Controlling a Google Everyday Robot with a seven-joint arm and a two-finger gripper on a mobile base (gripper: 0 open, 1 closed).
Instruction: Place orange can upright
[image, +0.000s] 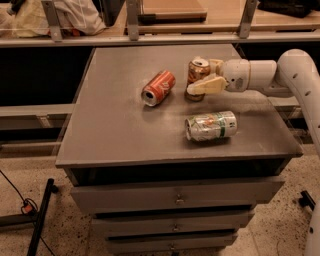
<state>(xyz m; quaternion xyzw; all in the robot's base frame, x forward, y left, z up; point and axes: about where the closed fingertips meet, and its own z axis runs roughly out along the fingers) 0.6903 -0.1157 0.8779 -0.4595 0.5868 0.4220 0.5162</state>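
Observation:
The orange can (196, 71), mottled gold-orange and brown with a silver rim, stands upright on the grey table top (115, 120), right of centre towards the back. My gripper (201, 76) reaches in from the right and its cream fingers (204, 86) are open around the can, one in front and one behind. The white arm (280, 75) extends off the right side.
A plain red-orange can (158, 88) lies on its side just left of the orange can. A green-and-white can (211, 126) lies on its side nearer the front right edge. A shelf rail with posts (150, 37) runs behind the table. Drawers (175, 197) sit below.

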